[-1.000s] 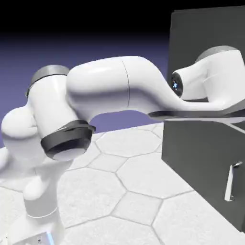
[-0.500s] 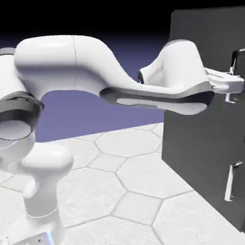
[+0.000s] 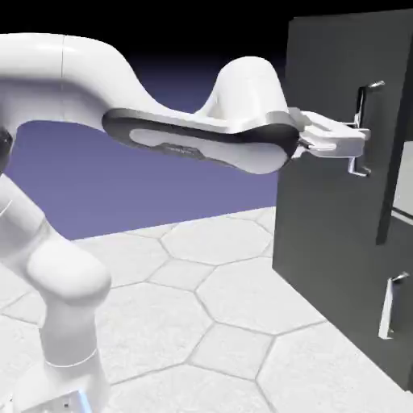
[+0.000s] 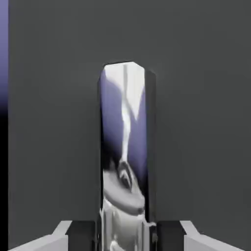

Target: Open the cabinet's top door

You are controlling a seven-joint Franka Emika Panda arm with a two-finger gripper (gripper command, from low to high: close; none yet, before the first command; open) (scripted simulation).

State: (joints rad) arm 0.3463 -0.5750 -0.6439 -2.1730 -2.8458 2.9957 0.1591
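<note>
The dark grey cabinet [image 3: 306, 250] stands at the exterior view's right. Its top door [image 3: 331, 73] is swung a little way out from the cabinet front, and its free edge stands off the body. My gripper [image 3: 360, 145] is shut on the top door's silver bar handle [image 3: 363, 113], with the arm stretched level toward it. In the hand view the shiny handle [image 4: 125, 147] stands upright between my fingertips [image 4: 56, 240], against the grey top door [image 4: 54, 98]; the gripper [image 4: 125, 242] sits at the bottom edge.
The lower door [image 3: 347, 298] is flush with the cabinet, its own silver handle [image 3: 393, 306] below my hand. The white hexagon-tiled floor [image 3: 210, 314] spreads in front of the cabinet. The arm's base [image 3: 68, 355] rises at the lower left.
The arm has swung up and back to the left with the handle, which has shifted left. The top door has come away from the cabinet front.
</note>
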